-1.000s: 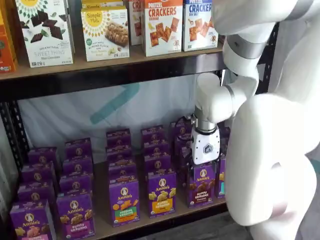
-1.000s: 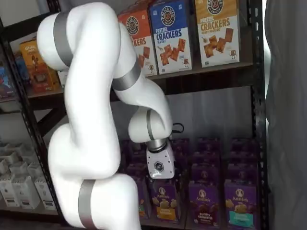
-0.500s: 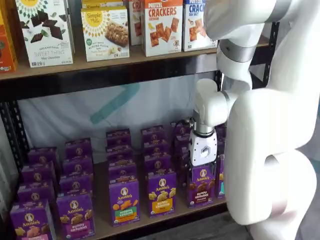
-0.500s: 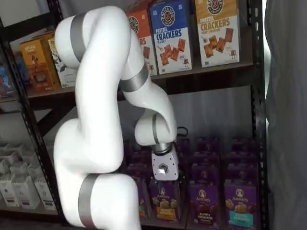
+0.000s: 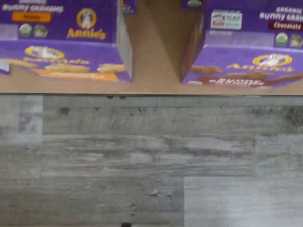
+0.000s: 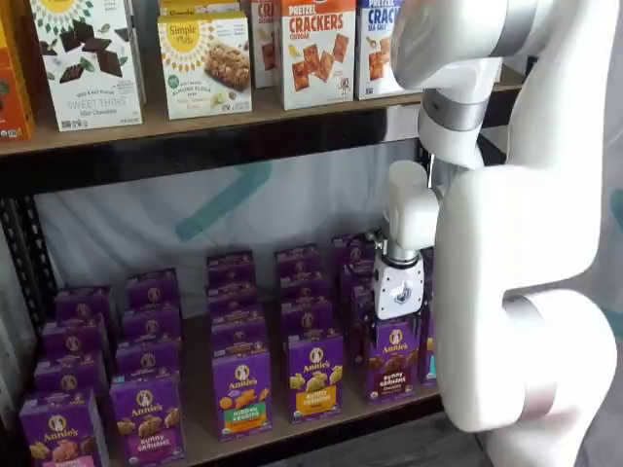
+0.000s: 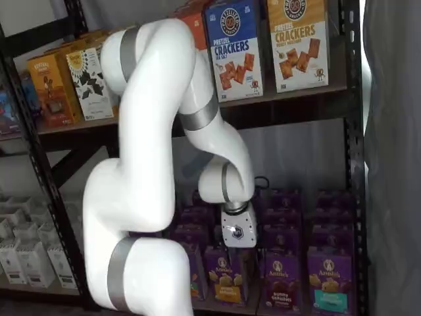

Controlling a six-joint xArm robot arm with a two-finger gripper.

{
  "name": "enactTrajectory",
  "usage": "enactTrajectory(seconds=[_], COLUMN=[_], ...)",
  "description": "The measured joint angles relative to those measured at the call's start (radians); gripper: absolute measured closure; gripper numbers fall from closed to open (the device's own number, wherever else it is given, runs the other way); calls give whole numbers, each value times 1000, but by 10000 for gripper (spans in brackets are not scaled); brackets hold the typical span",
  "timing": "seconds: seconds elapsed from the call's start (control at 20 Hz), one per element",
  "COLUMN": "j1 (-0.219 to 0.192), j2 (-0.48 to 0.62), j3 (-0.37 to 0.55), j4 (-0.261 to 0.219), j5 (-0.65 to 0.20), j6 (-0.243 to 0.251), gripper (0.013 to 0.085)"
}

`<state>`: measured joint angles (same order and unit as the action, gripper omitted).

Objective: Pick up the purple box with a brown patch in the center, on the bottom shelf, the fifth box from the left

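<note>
Approach is the step in hand: the gripper (image 6: 399,327) hangs just above the front row of the bottom shelf (image 6: 292,428), its white body over the purple box (image 6: 391,362), the Annie's bunny grahams carton with dark brown snacks pictured on its front. That carton stands upright at the front edge of the shelf, just beside the carton with the yellow-orange lower band (image 6: 314,376). In a shelf view the gripper (image 7: 238,250) sits low between 2 front cartons, with the purple box (image 7: 281,284) near it. Fingers are dark against the cartons, but they are parted; nothing appears held. Wrist view shows the chocolate carton (image 5: 246,47) and its neighbour (image 5: 61,42) with bare shelf board between. Next, I judge, the fingers need centring over the chocolate carton's top, then lowering to straddle it before closing
</note>
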<state>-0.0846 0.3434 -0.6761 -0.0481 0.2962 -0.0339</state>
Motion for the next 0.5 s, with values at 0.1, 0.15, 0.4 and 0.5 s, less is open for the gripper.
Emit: enactTrajectory(seconds=[0.1,0.15,0.4,0.5], j1=[-9,-10,-15,-18], j2=[31,45,107,126], j3=[-27,-38,-96,-118], j4=[16,40,177,203], j5=[-8,-14,-41,-45], j6=[-24,-49,-186,-214], gripper=[130,130,130,130])
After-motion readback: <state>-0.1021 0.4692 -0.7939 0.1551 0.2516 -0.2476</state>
